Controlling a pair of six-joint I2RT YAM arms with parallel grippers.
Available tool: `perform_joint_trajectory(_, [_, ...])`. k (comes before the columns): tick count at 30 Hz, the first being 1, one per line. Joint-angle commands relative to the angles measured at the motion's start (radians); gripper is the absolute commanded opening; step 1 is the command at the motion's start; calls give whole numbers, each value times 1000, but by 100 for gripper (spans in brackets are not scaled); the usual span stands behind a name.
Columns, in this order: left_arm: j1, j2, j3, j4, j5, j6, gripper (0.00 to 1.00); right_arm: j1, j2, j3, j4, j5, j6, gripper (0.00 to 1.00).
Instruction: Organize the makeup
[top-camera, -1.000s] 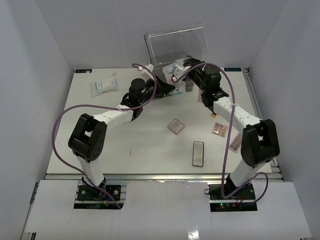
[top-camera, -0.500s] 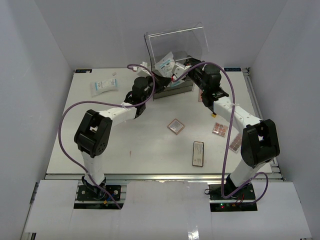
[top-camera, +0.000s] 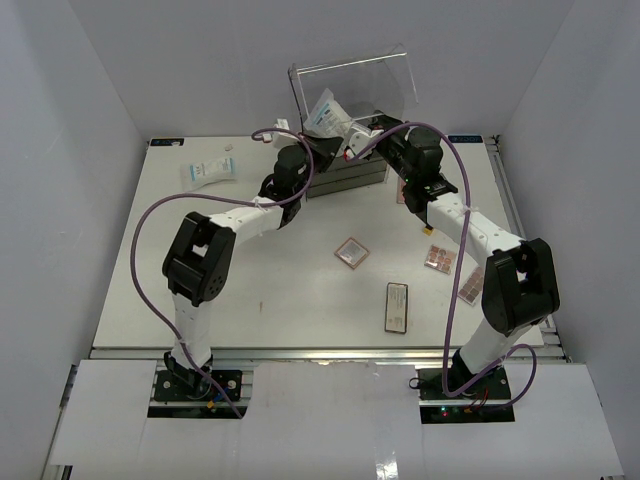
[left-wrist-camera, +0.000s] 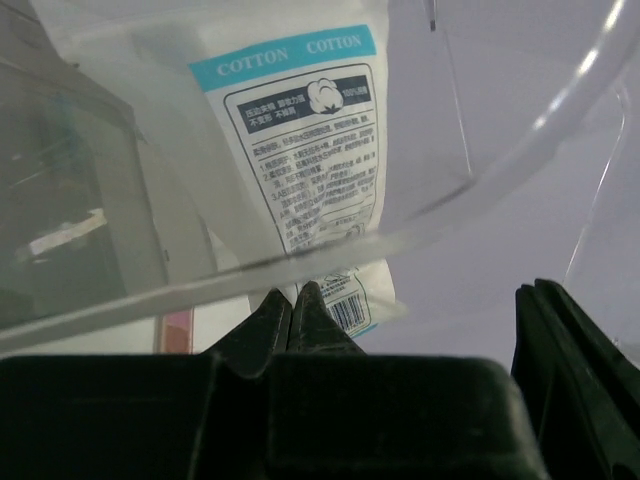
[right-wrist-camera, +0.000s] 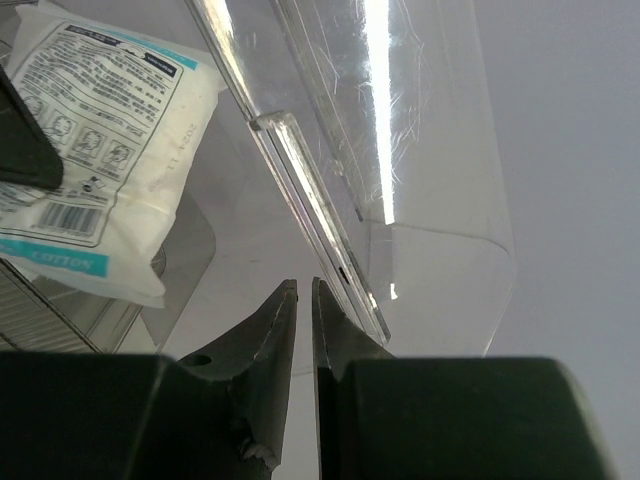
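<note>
We find the left pincer (left-wrist-camera: 293, 296) clamped on the lower edge of a white soft packet (left-wrist-camera: 300, 150). Its turquoise band reads "COTTON COTTON". The packet is held aloft over the clear acrylic box (top-camera: 350, 178) at the far edge of the surface (top-camera: 250, 280), by its raised lid (right-wrist-camera: 430, 150). The fingers of the right pincer (right-wrist-camera: 298, 290) are drawn to a slit beside the lid's edge; we cannot tell whether they nip it.

The packet (left-wrist-camera: 310, 150) is thin white plastic film, slightly shiny and crinkled, with printed labelling. The clear lid (right-wrist-camera: 400, 130) is glossy transparent acrylic with bright light streaks and fine scratches. The left gripper (left-wrist-camera: 293, 305) and right gripper (right-wrist-camera: 298, 295) are matt black plastic; the desk (top-camera: 250, 290) looks smooth, matt white.
</note>
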Motion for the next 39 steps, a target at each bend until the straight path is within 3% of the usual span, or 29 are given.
perform_joint_trajectory(1, [-8,24,87,-28,-60,-72,0,-2,-47,48,58,10,21,18])
perform_joint_trajectory(6, [-8,53,131,-76,-89,-97,2,-3,-54,38,59,7,21,18])
perform_joint_trajectory(18, [-10,90,242,-179,-95,-101,51,-3,-57,41,47,7,24,18])
perform_joint_trajectory(23, [-10,80,232,-182,-72,-93,52,-3,-64,31,48,8,24,18])
perform_joint_trajectory(29, [-21,44,162,-161,79,-80,51,-3,-67,18,51,7,24,18])
perform_joint_trajectory(35, [-43,-69,-22,-145,182,-26,52,-3,-69,17,50,5,24,18])
perform_joint_trajectory(39, [-43,-198,-174,-149,217,88,52,-3,-67,15,47,5,21,18])
